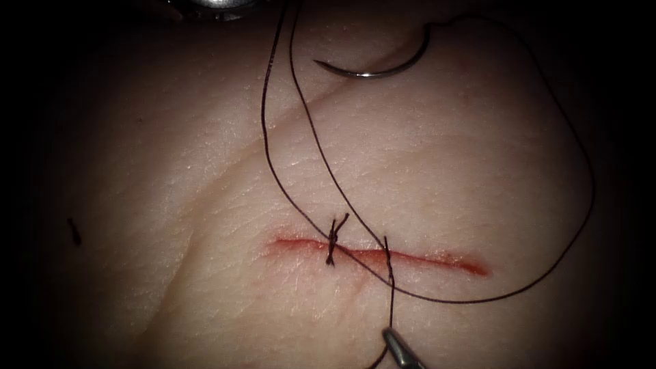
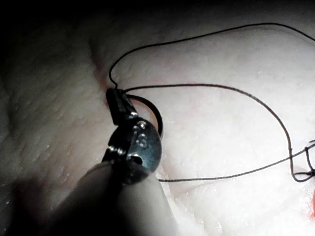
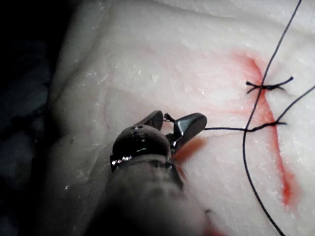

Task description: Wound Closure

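The tissue (image 1: 171, 171) lies under both my tools. Its cut (image 1: 437, 260) runs from left to right toward the near edge, lined with red fluid (image 1: 294, 242).

The thread (image 1: 588, 191) leaves the needle's blunt end and sweeps in a wide loop toward the tissue's right edge. It comes back on the near side of the cut to a second pass through the tissue, just right of the knot. Two more strands climb from the stitches toward the far edge.

The curved needle (image 1: 383, 72) lies loose on the tissue near the far edge, well apart from the cut. It is not in the tissue, and neither of my tools holds it.

My left tool (image 2: 113, 92) is at the far edge, its jaws pressed together on the thread. My right tool (image 3: 172, 120) is at the near edge, jaws parted, with a strand from the second stitch reaching in between them.

A tied knot (image 1: 332, 242) sits across the cut's left part. A short cut end of thread (image 1: 74, 232) lies toward the left edge.
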